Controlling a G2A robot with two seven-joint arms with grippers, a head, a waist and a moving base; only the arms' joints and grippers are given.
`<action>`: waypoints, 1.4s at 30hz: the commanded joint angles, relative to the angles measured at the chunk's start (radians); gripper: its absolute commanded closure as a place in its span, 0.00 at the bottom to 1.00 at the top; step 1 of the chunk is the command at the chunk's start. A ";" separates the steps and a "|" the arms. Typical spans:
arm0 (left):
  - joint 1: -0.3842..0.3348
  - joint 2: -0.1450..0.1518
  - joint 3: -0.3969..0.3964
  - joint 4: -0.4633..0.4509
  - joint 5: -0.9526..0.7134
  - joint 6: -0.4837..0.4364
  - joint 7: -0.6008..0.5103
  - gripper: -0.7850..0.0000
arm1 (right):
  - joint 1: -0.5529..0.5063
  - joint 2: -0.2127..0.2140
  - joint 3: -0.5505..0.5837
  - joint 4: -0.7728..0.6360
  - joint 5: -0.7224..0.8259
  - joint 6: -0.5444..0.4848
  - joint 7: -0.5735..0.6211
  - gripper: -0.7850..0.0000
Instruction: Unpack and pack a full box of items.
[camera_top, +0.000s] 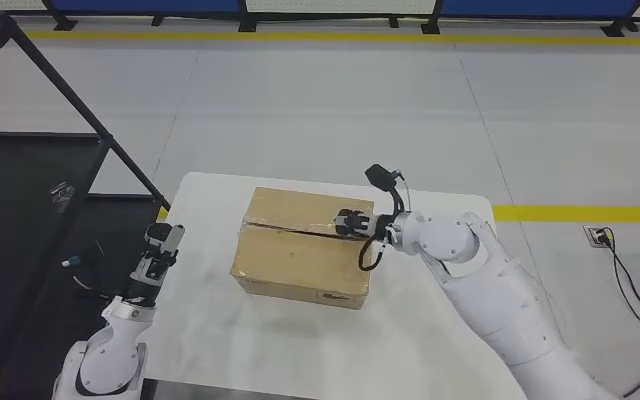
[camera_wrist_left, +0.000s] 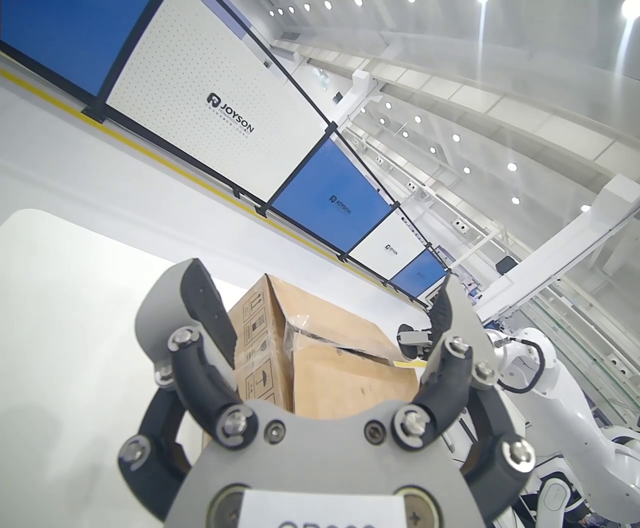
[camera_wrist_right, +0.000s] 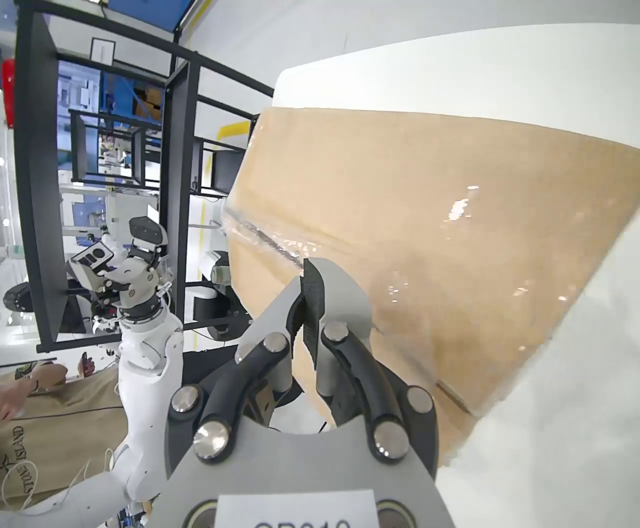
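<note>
Plain brown cardboard box (camera_top: 303, 250) on a white table (camera_top: 260, 340).

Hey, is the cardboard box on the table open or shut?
Shut. The top flaps of the box lie flat, meeting at a taped seam; the right gripper sits at that seam's end.

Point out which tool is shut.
The right tool, tips together at the seam on top of the box. The left tool is open and apart from the box.
</note>
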 joint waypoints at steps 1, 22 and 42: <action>-0.001 0.001 0.000 0.002 -0.001 -0.001 -0.002 0.00 | -0.007 0.006 0.020 -0.006 -0.015 0.026 -0.006 1.00; -0.006 0.010 0.009 0.008 -0.024 -0.006 -0.016 0.00 | 0.009 0.011 0.039 0.050 0.036 0.045 0.141 1.00; -0.005 0.018 0.009 0.029 -0.031 -0.005 -0.005 0.00 | 0.176 -0.076 -0.114 0.360 0.134 -0.044 0.165 1.00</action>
